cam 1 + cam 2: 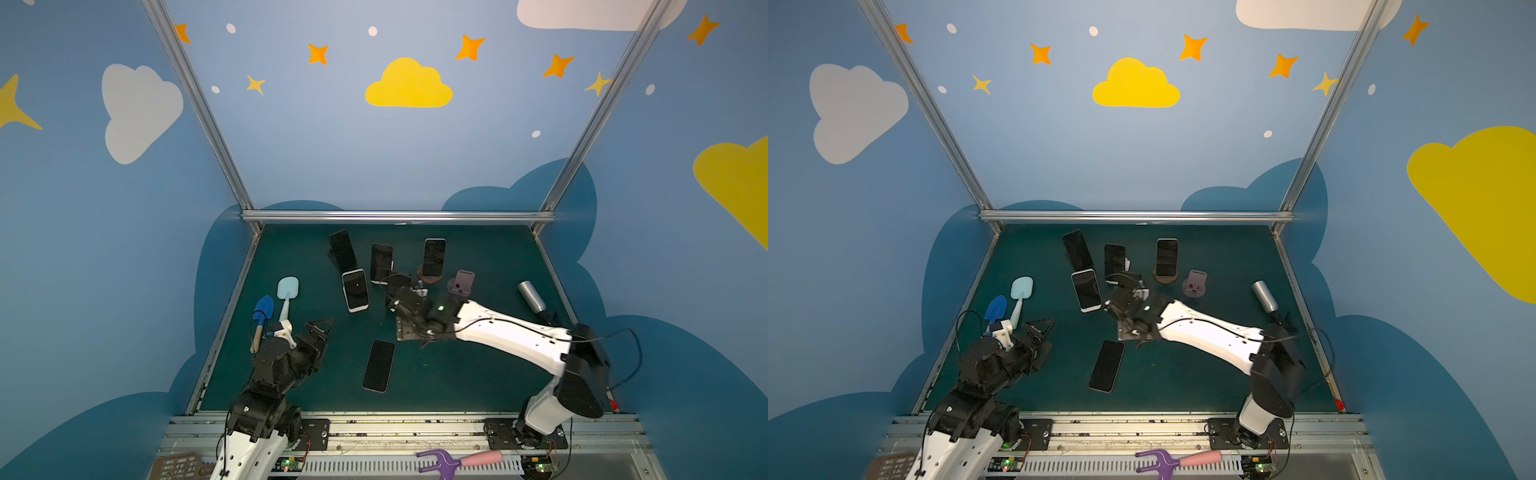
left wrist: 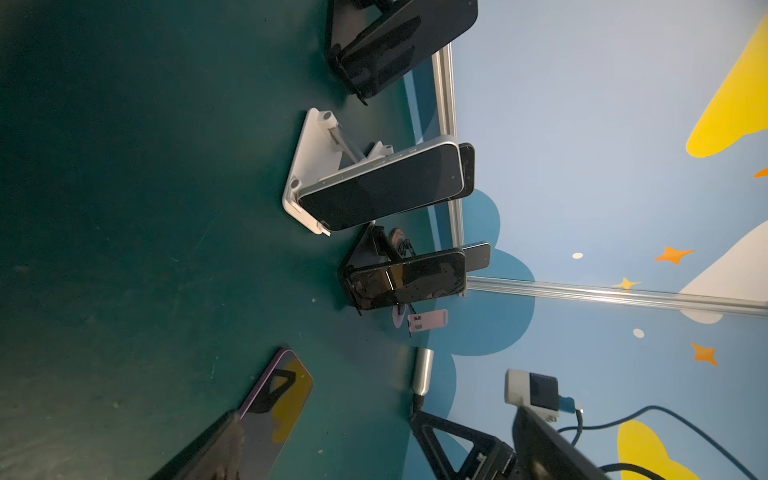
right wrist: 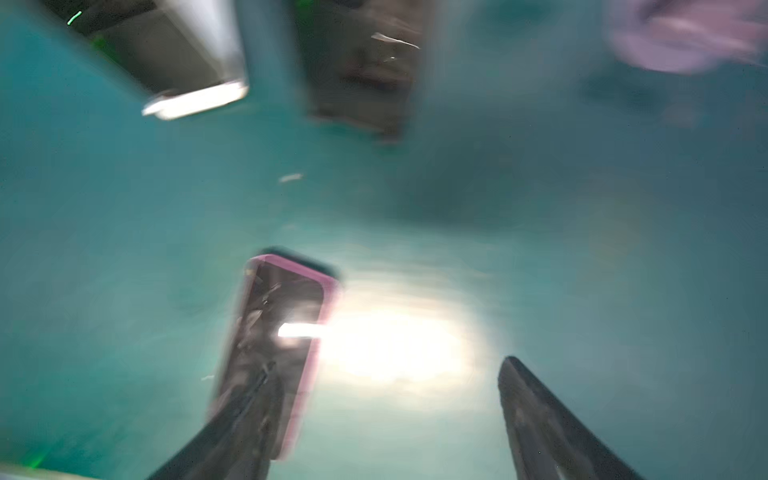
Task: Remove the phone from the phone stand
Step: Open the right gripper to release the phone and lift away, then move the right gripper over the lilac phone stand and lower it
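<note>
Pink-edged phone point(image 1: 378, 365) is laid flat near the green mat's point(image 1: 478, 374) centre, seemingly freed from the empty pink stand point(image 1: 461, 284) farther right, so right gripper point(image 3: 386, 368) and left gripper point(image 1: 318, 332) are held spread, grasping nothing.

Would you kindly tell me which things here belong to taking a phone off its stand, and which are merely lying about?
Job in hand: white-edged phone on its white stand; black phone; middle phone; wooden-base phone; empty pink stand; flat purple-edged phone; right pincer, open.
Lying about: blue trowel; pale-blue spatula; silver cylinder; purple fork.
</note>
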`<state>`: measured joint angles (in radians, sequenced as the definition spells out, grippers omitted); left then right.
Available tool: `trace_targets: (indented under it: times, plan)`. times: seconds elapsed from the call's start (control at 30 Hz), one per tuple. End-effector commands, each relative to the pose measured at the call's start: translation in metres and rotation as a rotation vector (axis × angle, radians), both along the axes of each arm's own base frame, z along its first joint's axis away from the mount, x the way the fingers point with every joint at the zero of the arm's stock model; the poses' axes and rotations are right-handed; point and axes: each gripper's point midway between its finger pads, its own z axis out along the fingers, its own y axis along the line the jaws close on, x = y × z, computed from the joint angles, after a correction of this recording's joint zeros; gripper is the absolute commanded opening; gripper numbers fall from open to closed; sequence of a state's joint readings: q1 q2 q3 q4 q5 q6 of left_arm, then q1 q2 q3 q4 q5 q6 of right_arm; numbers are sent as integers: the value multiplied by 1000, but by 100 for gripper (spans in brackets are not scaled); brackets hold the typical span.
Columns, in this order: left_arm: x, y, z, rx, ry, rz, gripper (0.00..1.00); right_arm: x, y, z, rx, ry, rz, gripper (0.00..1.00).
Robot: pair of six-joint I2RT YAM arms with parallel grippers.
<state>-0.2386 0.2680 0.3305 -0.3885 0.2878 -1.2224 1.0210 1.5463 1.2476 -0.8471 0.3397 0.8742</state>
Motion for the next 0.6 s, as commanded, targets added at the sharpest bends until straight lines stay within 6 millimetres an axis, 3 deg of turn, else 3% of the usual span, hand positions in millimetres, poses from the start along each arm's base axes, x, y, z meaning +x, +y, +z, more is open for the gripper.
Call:
trace_targets:
  times: [0.0,0.07,0.13,0.3,0.47,0.57]
  plan:
    - [5,-4,8,13,-32,-28,100,-23,-1,-35,45,96,66,77]
    - [6,-3,7,25,-29,-22,100,-34,3,-57,63,146,39,74]
    - [6,-1,8,34,-27,-15,100,-36,6,-65,37,146,20,72]
    - [5,3,2,40,-16,10,100,-31,35,-84,39,133,26,72]
    - [3,2,-3,44,1,3,100,-23,44,-112,4,190,12,72]
    - [2,3,-2,53,0,0,100,-22,53,-120,4,211,27,71]
